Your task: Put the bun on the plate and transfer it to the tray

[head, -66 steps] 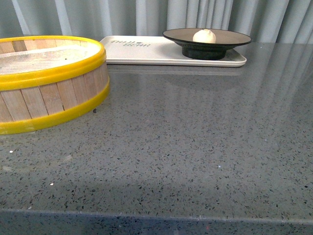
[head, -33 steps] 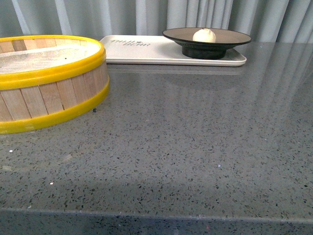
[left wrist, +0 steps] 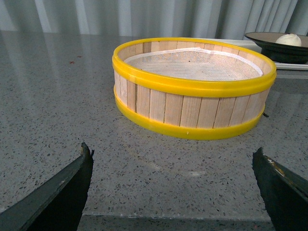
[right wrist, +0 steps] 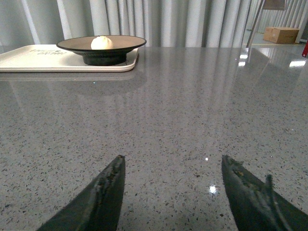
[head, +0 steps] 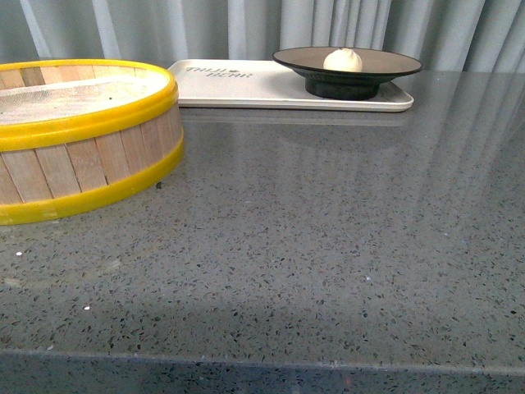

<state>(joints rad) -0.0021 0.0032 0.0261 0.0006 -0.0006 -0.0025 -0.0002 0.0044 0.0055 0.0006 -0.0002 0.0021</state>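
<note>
The white bun [head: 343, 59] sits in the tan plate [head: 385, 61] with the black rim. The plate stands on the right end of the off-white tray [head: 238, 86] at the back of the table. The right wrist view shows the bun [right wrist: 102, 43], plate [right wrist: 122, 42] and tray [right wrist: 33, 57] far ahead; the left wrist view shows the bun [left wrist: 288, 40] and plate [left wrist: 262, 38] at its edge. My left gripper [left wrist: 173, 166] is open and empty, near the table's front edge. My right gripper [right wrist: 173, 168] is open and empty over bare table. Neither arm shows in the front view.
A yellow-rimmed wooden steamer basket [head: 82, 156] with a white liner stands at the left, and it fills the middle of the left wrist view [left wrist: 192, 106]. Grey speckled tabletop [head: 328, 246] spreads in front. Grey curtains hang behind.
</note>
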